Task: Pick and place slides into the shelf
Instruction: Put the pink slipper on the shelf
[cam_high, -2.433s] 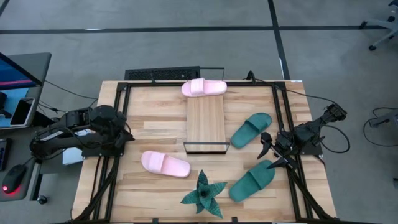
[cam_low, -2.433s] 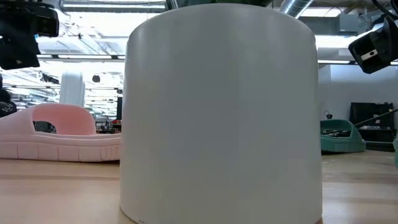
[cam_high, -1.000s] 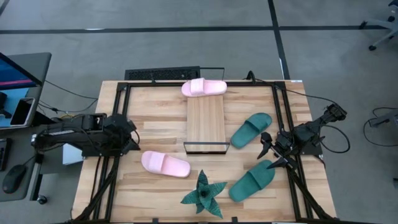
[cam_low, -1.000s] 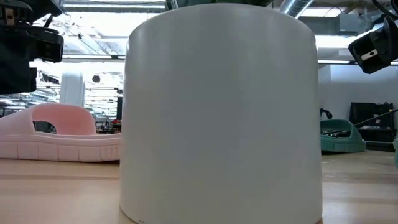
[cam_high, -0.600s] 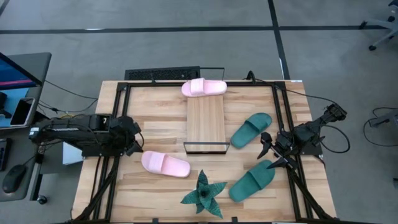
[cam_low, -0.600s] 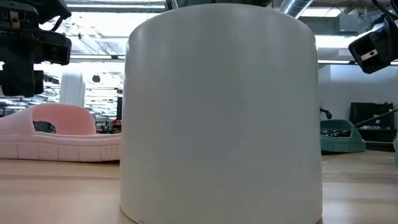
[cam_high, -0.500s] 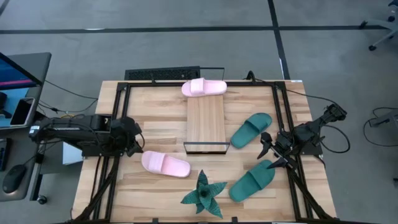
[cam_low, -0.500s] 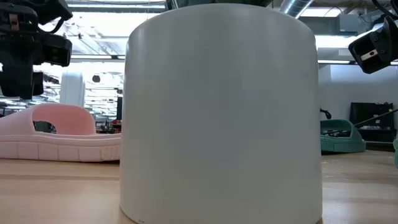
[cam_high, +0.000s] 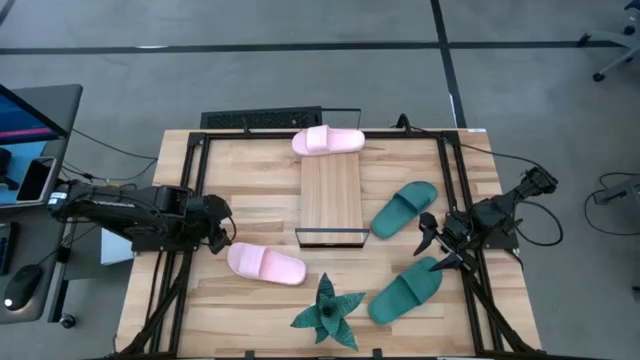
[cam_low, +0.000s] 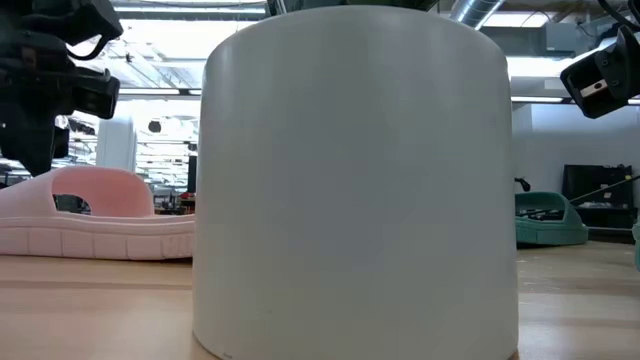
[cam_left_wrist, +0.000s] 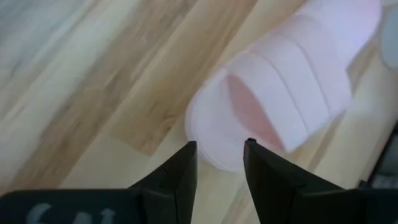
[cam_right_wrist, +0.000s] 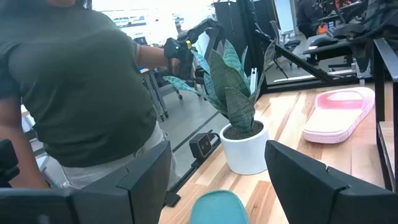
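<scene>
From overhead, the light-wood bench (cam_high: 250, 190) sits on grey floor. The slatted shelf (cam_high: 331, 198) lies mid-bench with one pink slide (cam_high: 328, 140) at its far end. Another pink slide (cam_high: 265, 264) lies just beside the left gripper (cam_high: 226, 235), two teal slides (cam_high: 404, 208) on the right near the right gripper (cam_high: 432, 246).

Low view: a white pot (cam_low: 355, 180) blocks most of it.

Left wrist: fingers (cam_left_wrist: 181, 173) parted, empty, above the pink slide.

Right wrist: fingers (cam_right_wrist: 149, 180) spread, a person (cam_right_wrist: 74, 93) beyond the potted plant (cam_right_wrist: 239, 124).

Grey floor (cam_high: 300, 80), bright ceiling lights (cam_low: 160, 30)
</scene>
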